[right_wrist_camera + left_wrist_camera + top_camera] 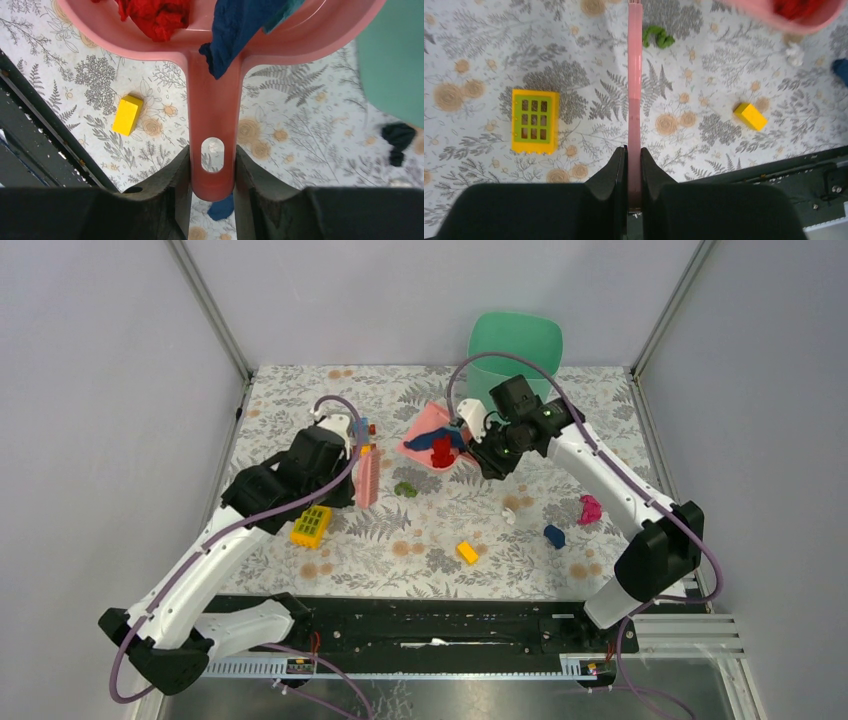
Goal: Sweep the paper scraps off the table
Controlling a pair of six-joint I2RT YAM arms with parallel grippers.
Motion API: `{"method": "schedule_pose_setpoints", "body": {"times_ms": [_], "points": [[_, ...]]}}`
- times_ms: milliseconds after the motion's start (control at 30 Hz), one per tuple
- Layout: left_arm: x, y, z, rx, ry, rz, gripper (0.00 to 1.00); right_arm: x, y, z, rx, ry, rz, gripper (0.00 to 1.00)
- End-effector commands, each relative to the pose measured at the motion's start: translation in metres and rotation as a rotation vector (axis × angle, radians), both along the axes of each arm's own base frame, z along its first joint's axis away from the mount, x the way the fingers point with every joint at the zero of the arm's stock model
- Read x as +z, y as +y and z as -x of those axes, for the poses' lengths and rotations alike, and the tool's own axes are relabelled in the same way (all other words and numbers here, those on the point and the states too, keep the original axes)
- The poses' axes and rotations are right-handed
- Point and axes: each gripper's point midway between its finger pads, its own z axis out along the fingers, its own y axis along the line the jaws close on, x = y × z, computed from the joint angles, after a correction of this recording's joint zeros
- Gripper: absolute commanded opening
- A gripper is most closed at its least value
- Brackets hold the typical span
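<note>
I am holding a flat pink sweeper (634, 90) edge-on in the left gripper (634, 156), its jaws pinching tight on the thin blade over the table (400, 530); a yellow window brick (535, 120) is lying to one side of the blade and a yellow block (750, 116) to the other. The right gripper (212, 155) is clamping the handle of a pink dustpan (215, 100), which is carrying a red crumpled piece (155, 15) and a blue crumpled piece (235, 25); one white paper scrap (794, 54) is lying on the table outside the pan, between its rim and a dark blue crumpled scrap.
</note>
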Motion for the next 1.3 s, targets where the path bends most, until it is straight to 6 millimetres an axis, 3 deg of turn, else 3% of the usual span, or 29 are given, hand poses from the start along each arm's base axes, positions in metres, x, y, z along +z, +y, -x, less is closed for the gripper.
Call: {"method": "schedule_pose_setpoints", "body": {"times_ms": [0, 167, 300, 467, 667, 933, 1133, 1267], "points": [[-0.017, -0.009, 0.004, -0.04, 0.015, 0.035, 0.0, 0.053, -0.013, -0.012, -0.025, -0.088, 0.006, 0.0], [-0.034, -0.013, 0.011, -0.079, 0.061, 0.03, 0.0, 0.082, -0.018, -0.024, -0.057, -0.075, -0.017, 0.0], [-0.04, -0.017, 0.016, -0.092, 0.078, 0.06, 0.0, 0.09, -0.023, -0.039, -0.11, -0.081, -0.029, 0.0], [-0.041, -0.019, 0.022, -0.121, 0.084, 0.075, 0.0, 0.109, -0.047, -0.076, -0.253, -0.158, -0.043, 0.0], [-0.046, -0.013, 0.023, -0.129, 0.081, 0.037, 0.0, 0.119, -0.068, -0.1, -0.33, -0.169, -0.063, 0.0], [-0.055, -0.017, 0.028, -0.16, 0.116, 0.042, 0.0, 0.147, -0.126, -0.141, -0.504, -0.299, -0.024, 0.0], [-0.054, -0.016, 0.032, -0.167, 0.117, 0.048, 0.0, 0.171, -0.187, -0.169, -0.565, -0.497, 0.22, 0.0], [-0.053, -0.015, 0.032, -0.165, 0.11, 0.05, 0.0, 0.184, -0.211, -0.177, -0.526, -0.576, 0.385, 0.0]]}}
